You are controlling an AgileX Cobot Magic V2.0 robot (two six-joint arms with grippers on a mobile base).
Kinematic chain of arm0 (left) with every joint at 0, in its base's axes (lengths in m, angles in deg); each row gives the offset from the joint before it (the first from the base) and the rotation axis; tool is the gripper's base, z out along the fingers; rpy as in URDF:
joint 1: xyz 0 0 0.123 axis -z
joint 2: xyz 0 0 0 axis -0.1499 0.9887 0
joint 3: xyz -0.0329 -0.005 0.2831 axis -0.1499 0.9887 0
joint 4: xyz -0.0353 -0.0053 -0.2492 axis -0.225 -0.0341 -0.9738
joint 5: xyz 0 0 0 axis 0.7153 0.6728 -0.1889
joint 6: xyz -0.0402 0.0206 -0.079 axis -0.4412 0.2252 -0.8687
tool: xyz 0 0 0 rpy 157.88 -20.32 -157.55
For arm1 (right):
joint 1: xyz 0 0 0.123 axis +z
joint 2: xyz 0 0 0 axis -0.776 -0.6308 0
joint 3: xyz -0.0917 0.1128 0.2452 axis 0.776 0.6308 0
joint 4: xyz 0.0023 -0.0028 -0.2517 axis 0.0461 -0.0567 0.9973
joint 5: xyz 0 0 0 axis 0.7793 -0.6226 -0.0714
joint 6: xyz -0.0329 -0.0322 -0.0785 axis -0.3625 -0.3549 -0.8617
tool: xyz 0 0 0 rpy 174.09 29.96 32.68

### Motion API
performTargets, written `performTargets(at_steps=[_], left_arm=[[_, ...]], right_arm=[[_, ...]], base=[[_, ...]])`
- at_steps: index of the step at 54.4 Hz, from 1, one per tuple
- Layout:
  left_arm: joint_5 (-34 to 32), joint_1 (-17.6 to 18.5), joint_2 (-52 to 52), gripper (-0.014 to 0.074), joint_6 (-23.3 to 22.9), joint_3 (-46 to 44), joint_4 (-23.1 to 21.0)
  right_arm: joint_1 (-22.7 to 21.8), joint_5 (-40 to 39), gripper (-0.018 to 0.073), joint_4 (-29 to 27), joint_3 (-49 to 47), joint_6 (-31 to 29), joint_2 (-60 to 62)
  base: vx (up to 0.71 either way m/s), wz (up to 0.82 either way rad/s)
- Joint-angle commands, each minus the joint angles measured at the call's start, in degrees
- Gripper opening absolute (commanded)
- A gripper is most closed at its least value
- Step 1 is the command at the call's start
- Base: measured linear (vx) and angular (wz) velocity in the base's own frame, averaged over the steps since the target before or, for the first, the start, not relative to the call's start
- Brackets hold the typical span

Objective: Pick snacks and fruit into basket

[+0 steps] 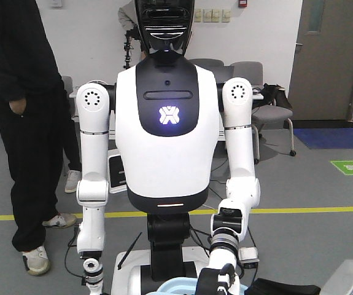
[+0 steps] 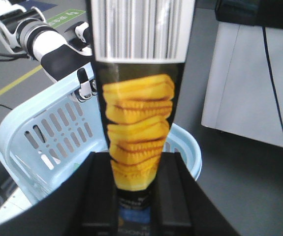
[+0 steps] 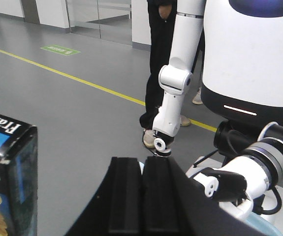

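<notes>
Low on the left in the left wrist view sits the pale blue basket (image 2: 57,135), slotted walls showing, with a white robot hand (image 2: 77,59) at its far rim. In the middle, the left pincer (image 2: 136,194) is clamped on the black carton (image 2: 139,98) with its yellow picture, held upright with the basket right behind it. Over to the right, the right pincer (image 3: 141,196) has its black fingers pressed together on nothing.
</notes>
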Motion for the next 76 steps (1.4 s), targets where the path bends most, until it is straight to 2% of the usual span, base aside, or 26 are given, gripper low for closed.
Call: performTargets(at_steps=[1, 10, 24, 31, 36, 40, 50, 64, 76], left_arm=[[-4.7, 0.2, -0.6, 0.0000, 6.6, -1.6, -2.7], [-4.5, 0.2, -0.4, 0.0000, 13.1, -1.6, -3.0], [-4.4, 0.2, -0.4, 0.0000, 18.5, -1.6, -3.5], [-4.3, 0.2, -0.4, 0.0000, 21.6, -1.6, -8.6], [-4.3, 0.2, -0.4, 0.0000, 25.9, -1.6, -12.4], [-4.2, 0.2, -0.4, 0.0000, 28.4, -1.6, -12.7], [-3.3, 0.2, -0.4, 0.0000, 31.2, -1.7, -12.7], [0.0, 0.2, 0.1, 0.0000, 31.7, -7.6, -10.7], [0.4, 0.5, 3.2, 0.0000, 29.7, -8.9, 0.8]], right_arm=[[-0.3, -2.2, -0.0011, -1.4, -1.6, -0.5, 1.1], [-0.3, -2.3, -0.0011, -1.5, -1.6, -0.4, 1.1], [-0.3, -1.4, -0.0009, -1.5, -1.6, -0.2, 1.1], [-0.3, 0.7, -0.0009, -1.5, -1.6, 0.0, 1.1], [-0.3, 1.8, -0.0009, -1.5, -1.6, 0.0, 1.1], [-0.3, 1.8, -0.0009, -1.5, -1.6, 0.0, 1.1], [-0.3, 2.6, -0.0009, -1.5, -1.6, 0.0, 1.1], [-0.3, 2.9, -0.0009, -1.5, -1.6, 0.0, 1.1], [-0.3, 3.0, -0.0009, -1.5, -1.6, -0.2, 1.1]], base=[[0.00, 0.00], [0.00, 0.00], [0.00, 0.00], [0.00, 0.00], [0.00, 0.00], [0.00, 0.00], [0.00, 0.00], [0.00, 0.00], [0.00, 0.00]])
